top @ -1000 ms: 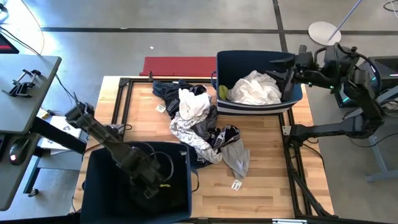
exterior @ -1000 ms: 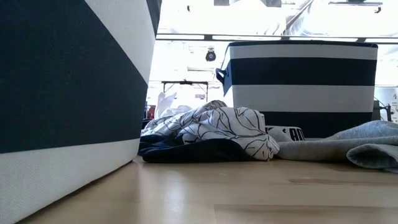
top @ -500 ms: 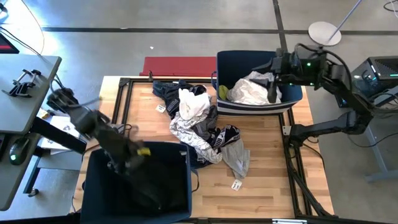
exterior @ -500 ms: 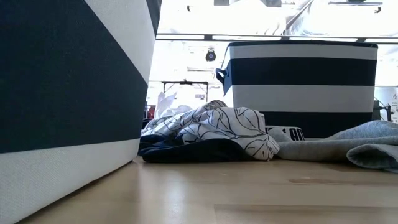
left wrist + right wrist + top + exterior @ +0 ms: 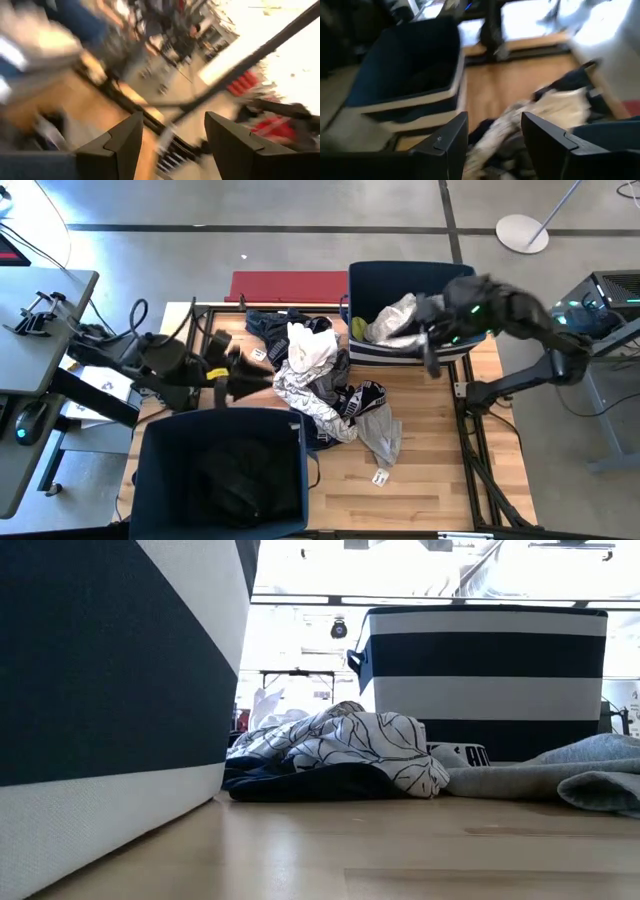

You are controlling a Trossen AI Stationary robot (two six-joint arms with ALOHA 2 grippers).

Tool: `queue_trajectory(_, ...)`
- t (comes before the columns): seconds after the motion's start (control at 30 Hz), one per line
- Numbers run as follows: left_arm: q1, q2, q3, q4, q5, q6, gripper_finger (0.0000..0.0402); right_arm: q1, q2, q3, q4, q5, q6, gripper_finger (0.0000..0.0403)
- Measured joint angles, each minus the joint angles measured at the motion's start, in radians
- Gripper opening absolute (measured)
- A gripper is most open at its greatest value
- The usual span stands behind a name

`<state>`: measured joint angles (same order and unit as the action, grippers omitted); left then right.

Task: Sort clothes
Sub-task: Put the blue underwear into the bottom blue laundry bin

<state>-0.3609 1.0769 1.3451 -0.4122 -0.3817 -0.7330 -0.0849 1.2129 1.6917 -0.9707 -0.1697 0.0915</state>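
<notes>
A pile of clothes (image 5: 320, 380) lies in the middle of the table: white, black, light patterned and grey garments; the low view shows the patterned one (image 5: 340, 745) and the grey one (image 5: 560, 775). White garments (image 5: 405, 320) lie in the far right bin (image 5: 415, 275). Dark clothes lie in the near left bin (image 5: 220, 470). My left gripper (image 5: 238, 370) is open and empty in the air, left of the pile. My right gripper (image 5: 430, 358) is open and empty above the near wall of the far bin. Both wrist views show empty fingers, the left (image 5: 172, 120) and the right (image 5: 492, 120).
A flat red board (image 5: 288, 284) lies behind the table's far edge. A black frame runs along the table's sides (image 5: 470, 440). A grey side table (image 5: 40, 330) with a clamp stands to the left. Bare wood shows at the near right (image 5: 420, 490).
My left gripper has risen out of the near left bin and swung toward the far edge and the pile. My right gripper has gone from above the far bin's right rim toward the left and near, over the bin's near wall. The clothes have not moved.
</notes>
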Motion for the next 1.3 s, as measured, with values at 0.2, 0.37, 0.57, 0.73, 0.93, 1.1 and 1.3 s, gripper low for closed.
queue_trajectory(0.2, 0.041, 0.011, 0.0, -0.066, -0.063, 0.185, 0.02, 0.169, 0.191, 0.0, -0.135, 0.05, 0.118, 0.0173)
queue_trajectory(0.37, 0.041, 0.011, 0.0, -0.171, 0.048, 0.24, 0.02, 0.22, 0.394, -0.014, -0.197, 0.099, 0.104, 0.0173)
queue_trajectory(0.57, 0.04, 0.011, -0.001, -0.229, 0.103, 0.248, 0.02, 0.2, 0.521, -0.211, 0.059, 0.124, 0.013, 0.0173)
queue_trajectory(0.73, 0.032, 0.011, -0.001, -0.227, 0.111, 0.19, 0.02, 0.148, 0.584, -0.399, 0.186, 0.182, 0.022, 0.0173)
queue_trajectory(0.93, 0.035, 0.028, -0.001, -0.226, 0.107, 0.167, 0.02, 0.117, 0.658, -0.546, 0.365, 0.19, 0.072, 0.0156)
queue_trajectory(1.1, 0.035, 0.045, -0.001, -0.22, 0.106, 0.107, 0.02, 0.111, 0.668, -0.566, 0.455, 0.197, 0.135, 0.0059)
queue_trajectory(1.3, 0.035, 0.061, -0.002, -0.221, 0.102, 0.027, 0.02, 0.117, 0.576, -0.488, 0.36, 0.165, 0.11, 0.0015)
